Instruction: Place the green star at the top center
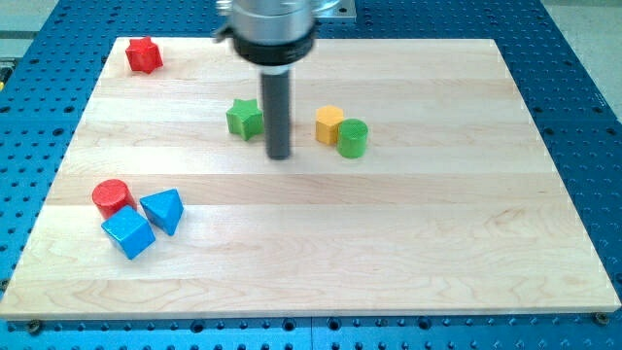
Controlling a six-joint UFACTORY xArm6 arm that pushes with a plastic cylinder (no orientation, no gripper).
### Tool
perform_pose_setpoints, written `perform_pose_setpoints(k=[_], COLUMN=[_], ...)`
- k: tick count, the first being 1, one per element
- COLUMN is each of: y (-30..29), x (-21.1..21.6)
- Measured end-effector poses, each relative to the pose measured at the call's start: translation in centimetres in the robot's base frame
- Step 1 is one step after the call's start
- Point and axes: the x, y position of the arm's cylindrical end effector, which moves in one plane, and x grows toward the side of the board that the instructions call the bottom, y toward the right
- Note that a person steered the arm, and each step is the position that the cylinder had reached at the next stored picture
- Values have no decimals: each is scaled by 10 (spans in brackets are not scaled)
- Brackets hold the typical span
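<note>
Camera view showed 1 wooden tabletop lying on a blue perforated base, with 7 small blocks spread over it. My tip stood on the wood a little above the middle of the board, at the end of the dark rod that came down from the grey mount at the view's top. The arm carried no claw, so there was no released or clenched state to report.

The green star lay in the upper middle part of the tabletop, just to the view's left of the rod and slightly above my tip. Whether the rod touched the star could not be told; they looked very close. On the rod's other side, to the view's right, sat a yellow block, its exact shape unclear, and a green cylinder touching or nearly touching it.

A red star-like block rested alone near the top left corner. At the lower left, 3 blocks huddled together: a red cylinder, a blue cube below it, and a blue triangular block to their right.
</note>
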Motion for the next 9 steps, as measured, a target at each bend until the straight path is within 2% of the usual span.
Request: perform_pose_setpoints(k=[1,2,3,5,6,7,8,9], y=[-44,-37,17,56,102,114,79,65], x=[-29,-78,-108,-70,-70,-87,-130,-121])
